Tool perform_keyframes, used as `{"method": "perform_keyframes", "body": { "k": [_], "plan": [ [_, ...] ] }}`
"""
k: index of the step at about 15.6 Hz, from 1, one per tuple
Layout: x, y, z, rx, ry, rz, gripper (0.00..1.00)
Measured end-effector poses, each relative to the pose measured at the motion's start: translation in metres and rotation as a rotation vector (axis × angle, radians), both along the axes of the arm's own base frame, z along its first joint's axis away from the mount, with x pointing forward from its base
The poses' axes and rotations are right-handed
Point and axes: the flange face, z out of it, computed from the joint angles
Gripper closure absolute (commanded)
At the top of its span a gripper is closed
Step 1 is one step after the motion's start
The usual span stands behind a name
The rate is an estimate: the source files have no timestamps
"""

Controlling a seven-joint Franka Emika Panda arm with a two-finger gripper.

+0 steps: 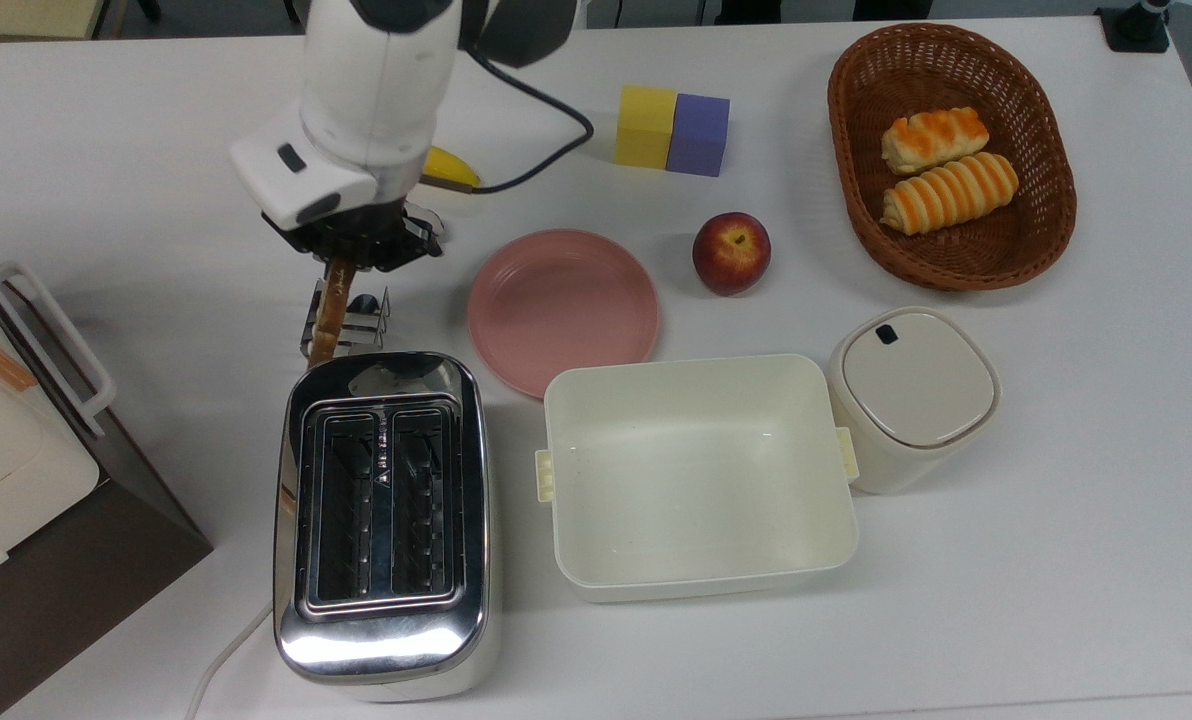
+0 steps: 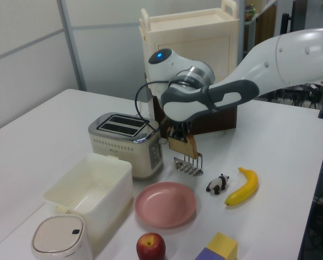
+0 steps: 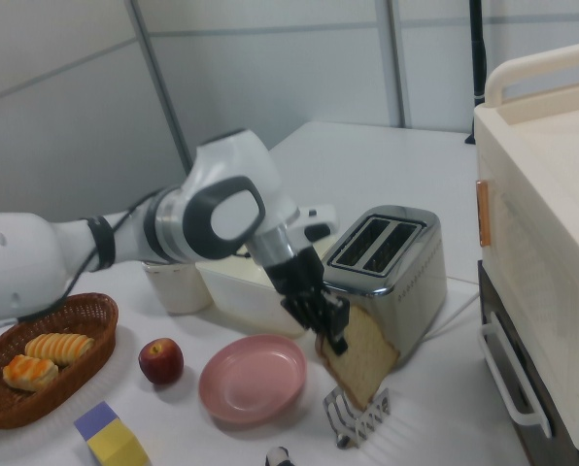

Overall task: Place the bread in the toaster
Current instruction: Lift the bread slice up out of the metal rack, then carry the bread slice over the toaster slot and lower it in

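While the jaws are clamping the top edge of the bread, the slice is hanging on edge in the air, its lower end just above the wire toast rack, which is standing on the white worktop. In the right view the bread is appearing tilted, its flat face turned toward the camera, with the chrome toaster just behind it. In the top view the bread is showing edge-on as a thin brown strip, lying just beyond the toaster's near end and apart from its two slots, both of which are standing empty. In the left view the slice is hanging to the left view's right of the toaster, above the rack.

A pink plate is lying beside the toaster in the top view, with a cream tub next to it. A banana is resting on the worktop to the left view's right of the rack
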Motion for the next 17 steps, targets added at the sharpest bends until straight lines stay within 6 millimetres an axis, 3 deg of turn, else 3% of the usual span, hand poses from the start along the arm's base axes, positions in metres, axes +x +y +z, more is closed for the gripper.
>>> {"method": "perform_keyframes", "body": {
  "k": [3, 5, 7, 14, 17],
  "plan": [
    [-0.005, -0.011, 0.056, -0.003, -0.096, -0.022, 1.0],
    [-0.012, -0.015, 0.11, 0.013, -0.192, -0.037, 1.0],
    [-0.016, -0.013, 0.139, 0.039, -0.249, -0.043, 1.0],
    [0.0, 0.003, 0.153, 0.086, -0.38, -0.002, 1.0],
    [0.015, 0.024, 0.151, 0.099, -0.465, 0.056, 1.0]
  ]
}}
